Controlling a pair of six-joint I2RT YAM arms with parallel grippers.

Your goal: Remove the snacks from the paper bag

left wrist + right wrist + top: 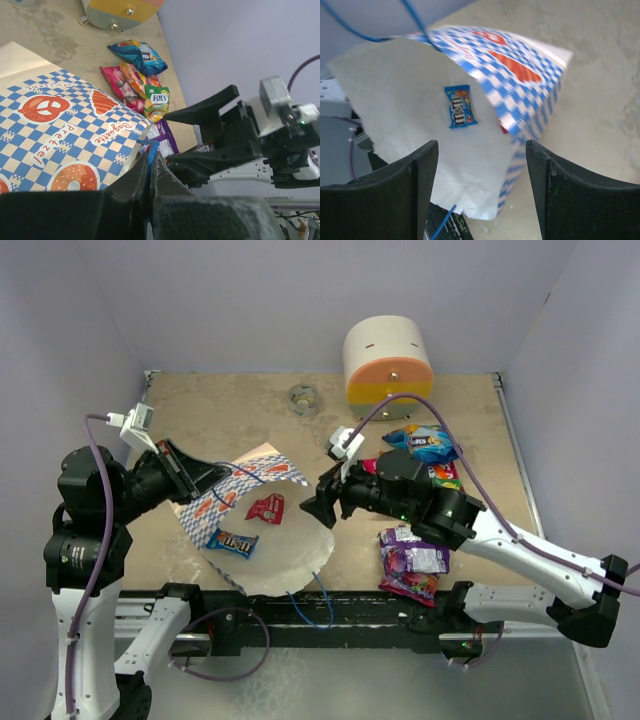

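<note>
The paper bag [262,462] lies on its side, mouth toward the near edge, cream lining up. A blue M&M's packet [232,541] and a red packet [267,507] lie on the lining. My left gripper [220,475] is shut on the bag's blue cord handle [151,150] and holds the checkered upper side [60,125] up. My right gripper [313,498] is open and empty at the bag's right edge. In the right wrist view its fingers [481,150] frame the lining [405,95], the M&M's packet [460,106] and a sliver of the red packet [503,129].
Several snacks lie right of the bag: a blue packet [425,443], a purple one [412,554], a red one [410,586]; they also show in the left wrist view [140,55]. The rounded drawer box [388,362] stands at the back. A small ring [302,398] lies near it.
</note>
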